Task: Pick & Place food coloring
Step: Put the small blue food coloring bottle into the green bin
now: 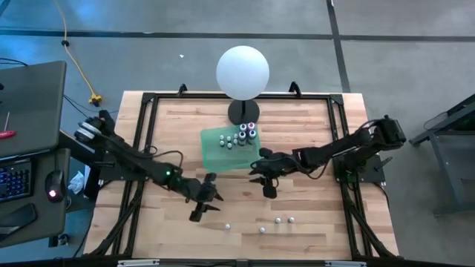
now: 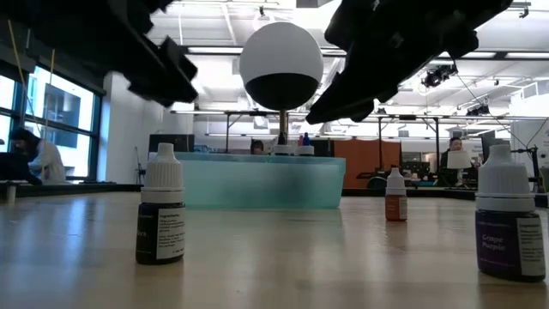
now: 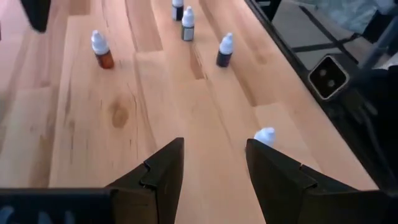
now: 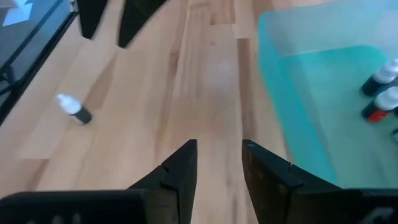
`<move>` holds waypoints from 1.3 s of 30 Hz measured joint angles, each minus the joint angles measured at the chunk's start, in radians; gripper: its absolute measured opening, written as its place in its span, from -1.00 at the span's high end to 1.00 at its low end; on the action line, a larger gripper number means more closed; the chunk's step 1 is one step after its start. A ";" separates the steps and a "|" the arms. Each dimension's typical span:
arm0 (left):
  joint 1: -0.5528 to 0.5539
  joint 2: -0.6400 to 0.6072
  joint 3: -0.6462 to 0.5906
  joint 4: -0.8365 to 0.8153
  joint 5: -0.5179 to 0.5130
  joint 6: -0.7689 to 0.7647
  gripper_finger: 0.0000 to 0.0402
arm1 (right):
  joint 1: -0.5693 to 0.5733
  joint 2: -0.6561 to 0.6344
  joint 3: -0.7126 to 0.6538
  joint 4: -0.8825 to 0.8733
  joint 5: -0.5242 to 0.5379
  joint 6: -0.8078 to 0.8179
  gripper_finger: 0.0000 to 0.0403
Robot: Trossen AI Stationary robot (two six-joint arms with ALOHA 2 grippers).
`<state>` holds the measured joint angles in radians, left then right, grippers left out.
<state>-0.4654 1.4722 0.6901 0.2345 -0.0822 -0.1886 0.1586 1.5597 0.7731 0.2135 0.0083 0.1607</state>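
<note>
Several tiny food coloring bottles stand in the green tray (image 1: pixel 223 152) in front of the white globe lamp (image 1: pixel 242 72). More bottles stand loose on the near part of the table (image 1: pixel 278 220), dark ones (image 2: pixel 161 215) and an orange one (image 2: pixel 395 196) among them. My left gripper (image 1: pixel 211 200) hovers open over the wood. A white-capped bottle (image 3: pixel 264 135) shows just past the outer side of one fingertip, partly hidden. My right gripper (image 1: pixel 261 178) hangs open next to the tray's near right corner. Its wrist view shows one loose bottle (image 4: pixel 74 109) and the tray (image 4: pixel 323 93).
The lamp's black base (image 1: pixel 243 113) sits right behind the tray. A black frame (image 1: pixel 148 104) borders the wooden table. Bare wood lies between the two grippers and the loose bottles. A desk with a keyboard and a mouse stands off the table's left side. People sit in the room behind (image 2: pixel 34 159).
</note>
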 joint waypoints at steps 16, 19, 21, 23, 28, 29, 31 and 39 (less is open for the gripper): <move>-0.055 0.285 0.018 0.376 0.120 0.025 0.15 | 0.019 -0.001 0.000 -0.013 0.003 0.023 0.42; -0.059 0.335 0.062 0.398 0.120 0.027 0.15 | 0.019 -0.001 0.000 -0.015 0.003 0.023 0.41; -0.059 0.363 0.084 0.387 0.128 0.032 0.15 | 0.019 -0.002 0.000 -0.015 0.003 0.023 0.41; -0.059 0.395 0.108 0.391 0.138 0.033 0.15 | 0.019 -0.002 0.000 -0.017 0.003 0.024 0.42; -0.059 0.427 0.129 0.363 0.138 0.031 0.15 | 0.019 -0.002 -0.001 -0.023 0.003 0.040 0.41; -0.059 0.428 0.129 0.352 0.127 0.030 0.15 | 0.019 -0.002 -0.001 -0.023 0.003 0.046 0.41; -0.059 0.428 0.130 0.325 0.119 0.029 0.15 | 0.019 -0.002 -0.002 -0.024 0.003 0.047 0.41; -0.059 0.428 0.130 0.302 0.117 0.045 0.48 | 0.019 -0.002 -0.002 -0.031 0.003 0.049 0.41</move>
<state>-0.5241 1.9003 0.8196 0.5363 0.0349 -0.1434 0.1776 1.5581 0.7712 0.1827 0.0109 0.2092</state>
